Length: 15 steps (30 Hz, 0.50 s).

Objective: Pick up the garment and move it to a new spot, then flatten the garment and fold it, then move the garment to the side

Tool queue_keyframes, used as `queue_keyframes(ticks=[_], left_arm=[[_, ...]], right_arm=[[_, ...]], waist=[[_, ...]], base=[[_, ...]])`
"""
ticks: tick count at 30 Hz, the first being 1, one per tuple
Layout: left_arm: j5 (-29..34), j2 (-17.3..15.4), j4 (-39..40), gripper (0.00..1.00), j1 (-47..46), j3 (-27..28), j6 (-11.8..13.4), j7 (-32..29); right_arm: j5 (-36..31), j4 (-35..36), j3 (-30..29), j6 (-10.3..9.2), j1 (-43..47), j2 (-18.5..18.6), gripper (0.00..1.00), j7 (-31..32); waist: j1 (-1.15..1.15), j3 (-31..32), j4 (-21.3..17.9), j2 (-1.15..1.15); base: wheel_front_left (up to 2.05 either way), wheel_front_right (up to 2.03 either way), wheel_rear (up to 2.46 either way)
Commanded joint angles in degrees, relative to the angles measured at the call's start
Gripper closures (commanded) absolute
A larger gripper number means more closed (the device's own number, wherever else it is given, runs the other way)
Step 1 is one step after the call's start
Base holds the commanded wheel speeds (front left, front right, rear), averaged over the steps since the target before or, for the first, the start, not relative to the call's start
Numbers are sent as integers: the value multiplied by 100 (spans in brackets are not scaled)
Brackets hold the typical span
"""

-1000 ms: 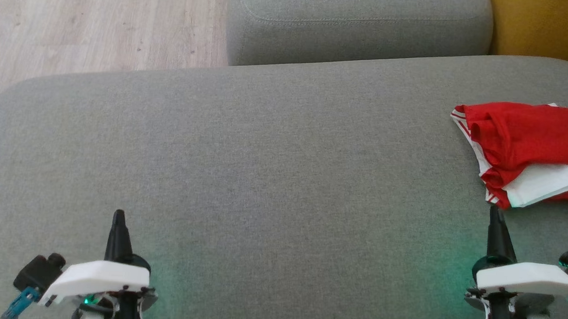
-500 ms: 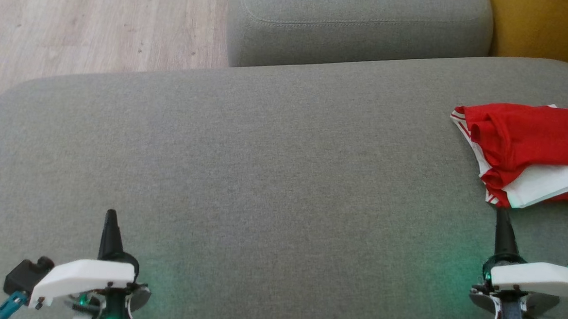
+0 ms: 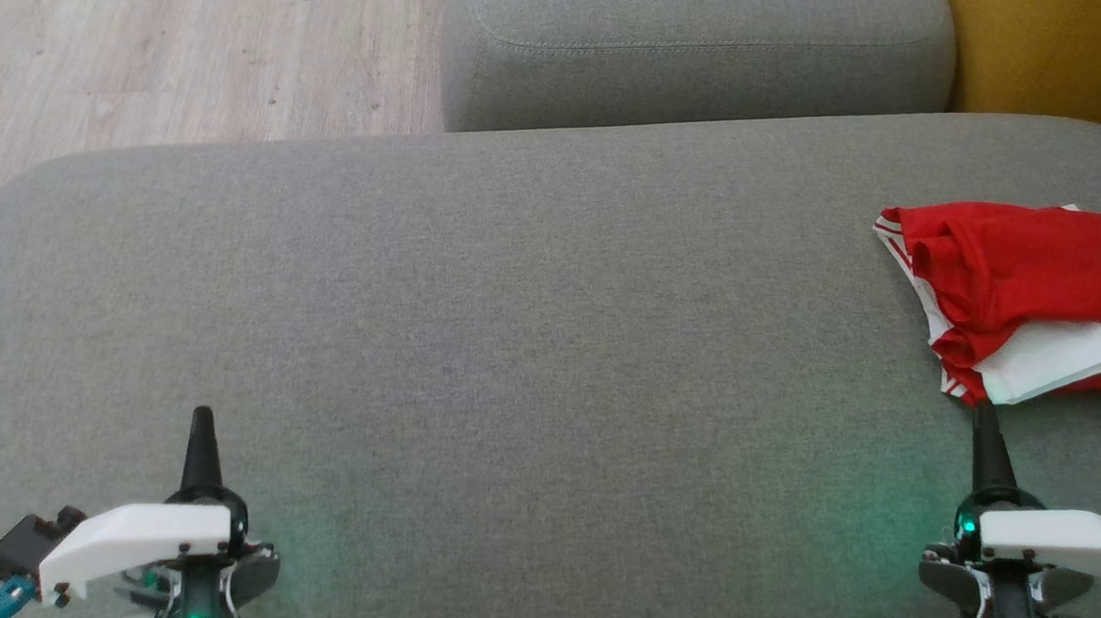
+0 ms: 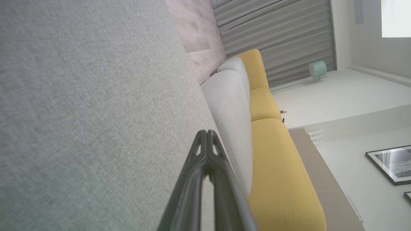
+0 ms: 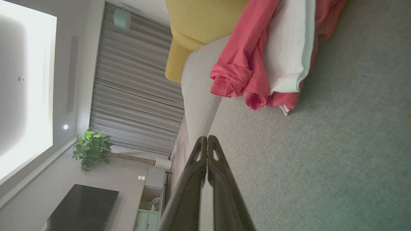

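Note:
The garment (image 3: 1023, 277) is a red and white folded bundle lying at the right side of the grey sofa seat (image 3: 512, 326). The right wrist view shows the garment (image 5: 266, 61) ahead of my fingers, its white panel between red layers. My right gripper (image 3: 982, 414) is shut and empty, its tip just short of the garment's near corner. Far to the left, my left gripper (image 3: 201, 418) is shut and empty over bare cushion. In the wrist views the left gripper (image 4: 206, 133) and the right gripper (image 5: 207, 138) each show both fingers pressed together.
A second grey cushion (image 3: 696, 53) lies beyond the seat, with a yellow cushion (image 3: 1063, 53) at the far right. Wooden floor (image 3: 178, 45) lies past the seat's far left edge. The right wrist view takes in curtains, a potted plant (image 5: 90, 149) and a dark screen.
Both grippers have stayed almost in place, still shut. The garment lies where it did.

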<state>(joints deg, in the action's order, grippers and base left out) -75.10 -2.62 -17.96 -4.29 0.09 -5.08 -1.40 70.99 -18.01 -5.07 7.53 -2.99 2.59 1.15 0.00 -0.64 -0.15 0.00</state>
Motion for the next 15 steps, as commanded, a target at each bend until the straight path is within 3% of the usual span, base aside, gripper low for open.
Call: queue_keyframes(ticks=[1, 15], left_arm=[[-119, -20, 228, 100, -202, 192, -40, -30], [-889, -23, 306, 100, -197, 410, -137, -261]], right_arm=[[161, 235, 55, -3, -301, 26, 100, 56], [1108, 314, -42, -4, -310, 27, 100, 287]], waist=[[0, 1, 1, 0], [0, 23, 8, 0]], base=[[0, 0, 0], [0, 0, 0]])
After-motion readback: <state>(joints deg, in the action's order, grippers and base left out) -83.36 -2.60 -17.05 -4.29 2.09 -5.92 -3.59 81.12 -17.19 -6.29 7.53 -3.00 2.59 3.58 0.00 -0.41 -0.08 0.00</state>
